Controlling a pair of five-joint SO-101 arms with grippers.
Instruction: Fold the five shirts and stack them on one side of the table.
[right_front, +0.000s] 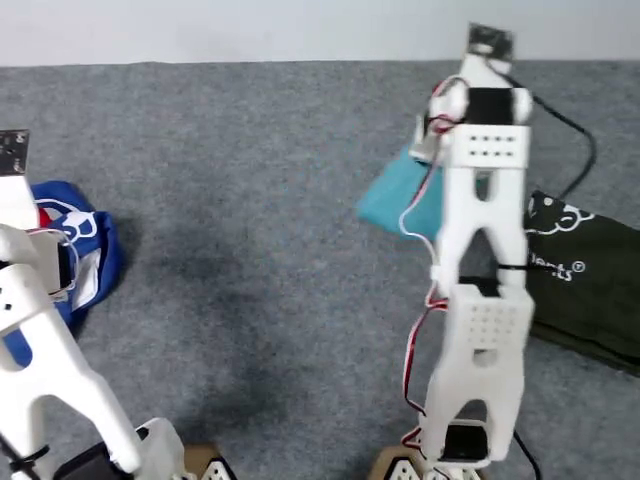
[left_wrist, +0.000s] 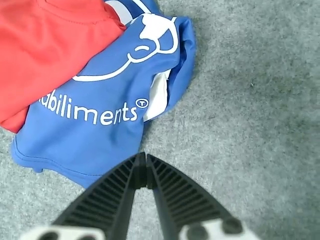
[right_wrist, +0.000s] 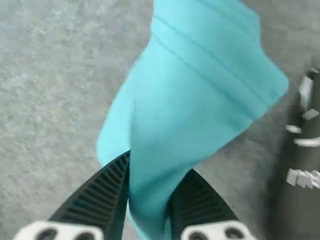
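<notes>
A teal shirt (right_wrist: 200, 100) hangs from my right gripper (right_wrist: 149, 200), which is shut on its cloth above the grey table. From above, the teal shirt (right_front: 395, 198) hangs beside the right arm at the back right. A dark green folded shirt (right_front: 590, 275) lies at the right edge. A blue shirt (left_wrist: 105, 110) with white print lies crumpled at the left, a red shirt (left_wrist: 45, 50) partly over it. My left gripper (left_wrist: 141, 167) is shut and holds nothing, just off the blue shirt's edge. The same blue shirt (right_front: 85, 250) sits by the left arm.
Grey carpet-like table surface (right_front: 250, 200) spreads open between the two arms. The arm bases (right_front: 400, 465) stand at the front edge. A white wall runs along the back.
</notes>
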